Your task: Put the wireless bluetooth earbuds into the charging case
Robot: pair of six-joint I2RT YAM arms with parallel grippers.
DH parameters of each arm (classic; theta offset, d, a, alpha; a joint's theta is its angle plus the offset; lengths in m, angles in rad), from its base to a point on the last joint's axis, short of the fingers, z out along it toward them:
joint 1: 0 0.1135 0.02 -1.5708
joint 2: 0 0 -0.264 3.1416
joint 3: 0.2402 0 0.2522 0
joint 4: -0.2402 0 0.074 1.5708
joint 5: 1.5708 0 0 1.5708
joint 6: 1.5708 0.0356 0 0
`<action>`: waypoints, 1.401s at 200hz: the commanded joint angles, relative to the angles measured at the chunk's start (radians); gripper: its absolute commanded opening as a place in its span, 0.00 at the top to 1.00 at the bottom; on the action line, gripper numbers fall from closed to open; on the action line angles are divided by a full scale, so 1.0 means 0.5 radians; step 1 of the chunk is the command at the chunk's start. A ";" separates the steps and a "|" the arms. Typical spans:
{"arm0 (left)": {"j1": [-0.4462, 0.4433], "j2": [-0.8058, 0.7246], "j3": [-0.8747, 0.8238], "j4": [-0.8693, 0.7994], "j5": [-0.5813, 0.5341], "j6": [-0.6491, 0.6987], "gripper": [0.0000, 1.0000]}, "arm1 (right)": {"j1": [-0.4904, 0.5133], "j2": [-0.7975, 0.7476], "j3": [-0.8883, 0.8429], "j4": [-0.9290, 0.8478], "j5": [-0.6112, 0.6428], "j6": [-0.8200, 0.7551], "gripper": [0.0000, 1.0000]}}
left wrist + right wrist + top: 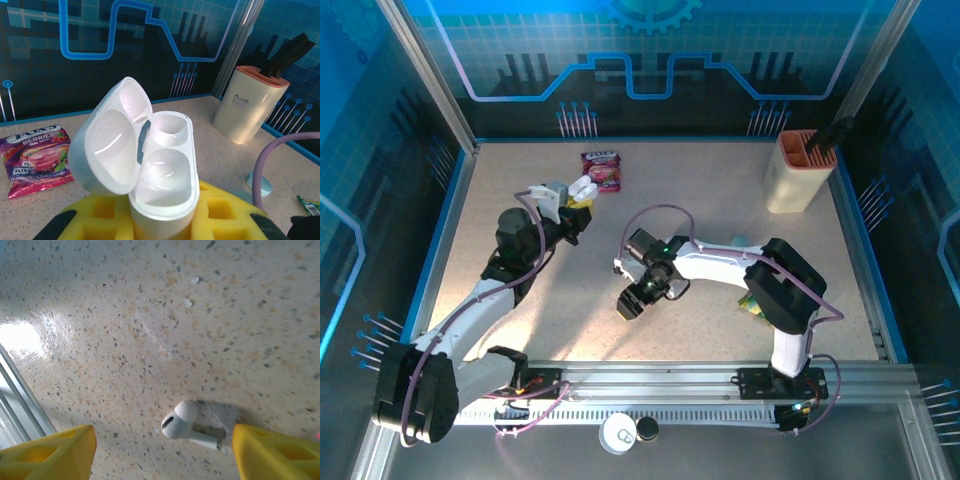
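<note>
My left gripper (576, 203) is shut on the white charging case (165, 172), holding it upright above the table at the back left. Its lid (107, 145) is swung open to the left and both wells look empty. Yellow foam pads (220, 212) press on the case's lower body. My right gripper (628, 306) points down at the table's middle and stands open. One white stemmed earbud (186, 425) lies on the speckled tabletop between its yellow fingertips (50, 455), closer to the right one, touching neither.
A purple berry candy packet (601, 170) lies at the back. A cream knife block (798, 172) stands at the back right. A small pale-blue object (260, 184) and a green wrapper (752, 303) lie near the right arm.
</note>
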 commanded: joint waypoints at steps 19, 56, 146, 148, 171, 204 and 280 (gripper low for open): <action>0.017 0.007 -0.013 0.080 0.074 -0.065 0.91 | 0.052 0.091 0.031 0.006 -0.079 0.012 0.28; 0.017 0.041 -0.011 0.103 0.101 -0.077 0.91 | 0.078 0.024 -0.070 0.011 -0.077 0.076 0.28; 0.017 0.178 -0.006 0.221 0.166 -0.136 0.91 | 0.210 -0.119 -0.179 0.126 -0.231 0.182 0.29; 0.017 0.180 -0.008 0.220 0.166 -0.137 0.91 | 0.209 -0.127 -0.182 0.125 -0.228 0.181 0.29; 0.017 0.178 -0.025 0.226 0.163 -0.139 0.91 | 0.178 -0.183 -0.179 0.090 -0.160 0.151 0.31; 0.017 0.177 -0.037 0.226 0.152 -0.130 0.91 | 0.095 -0.182 -0.140 0.056 -0.112 0.086 0.35; 0.017 0.171 -0.022 0.183 0.148 -0.104 0.91 | -0.017 0.114 0.105 0.032 -0.215 -0.187 0.45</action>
